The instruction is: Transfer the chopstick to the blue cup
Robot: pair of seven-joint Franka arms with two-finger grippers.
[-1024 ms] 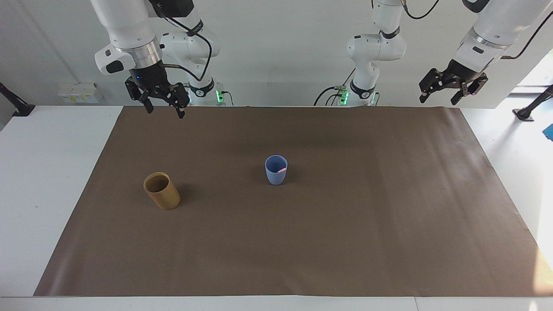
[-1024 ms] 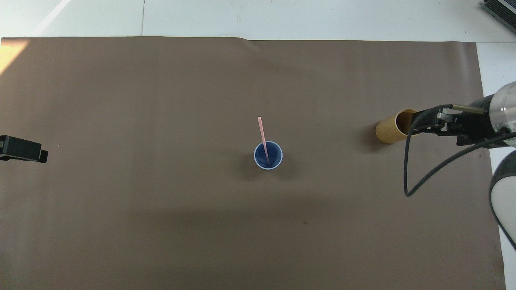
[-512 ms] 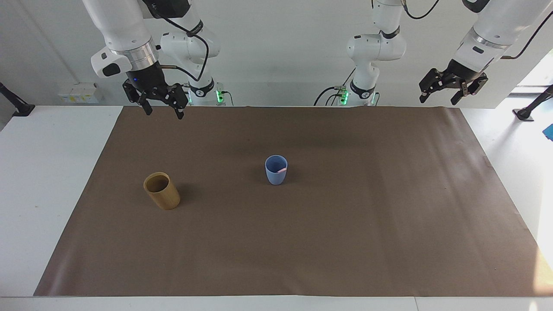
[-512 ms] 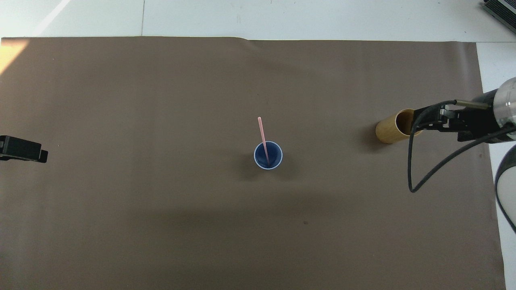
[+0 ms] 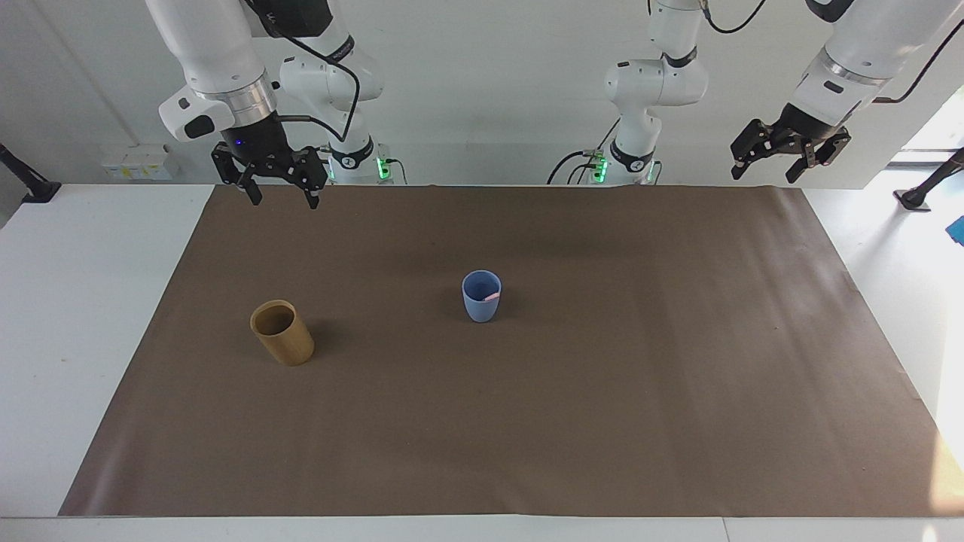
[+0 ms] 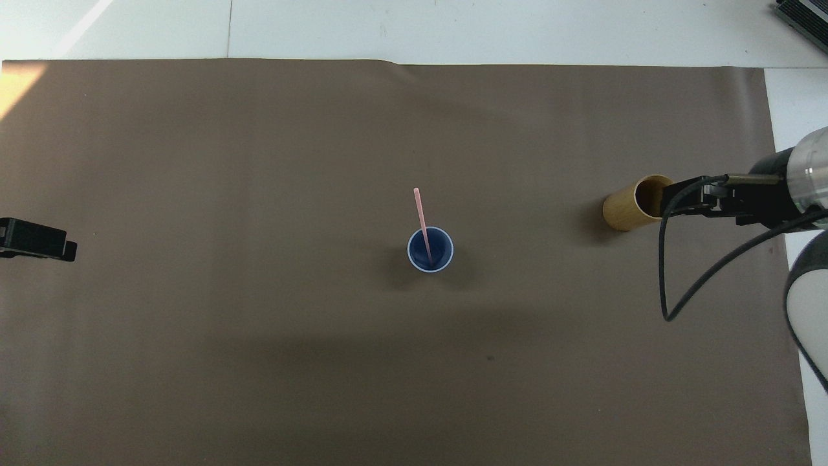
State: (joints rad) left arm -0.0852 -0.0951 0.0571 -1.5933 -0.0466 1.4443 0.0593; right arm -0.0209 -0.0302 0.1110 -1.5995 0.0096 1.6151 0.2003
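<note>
Now the pink chopstick (image 6: 422,220) stands in the blue cup (image 5: 481,296), its lower end at the cup's floor and its shaft leaning against the rim. The cup sits near the middle of the brown mat (image 5: 527,421) that covers the white counter (image 5: 90,301). Neither hand touches the stick or the cup.

The right hand (image 5: 279,193) hangs empty with its fingers spread, high over the mat at the right arm's end of the counter, well apart from the blue cup. Below it, a tan cylindrical cup (image 5: 282,332) stands upright on the mat; in the overhead view the hand's tip overlaps that cup's mouth, though the facing view shows it well above.

The left hand (image 5: 787,153) waits raised over the middle of the mat's side at the left arm's end, fingers apart and holding nothing.

Compared with a second ago, the right hand has barely moved. Cups, chopstick and left hand have not moved.
</note>
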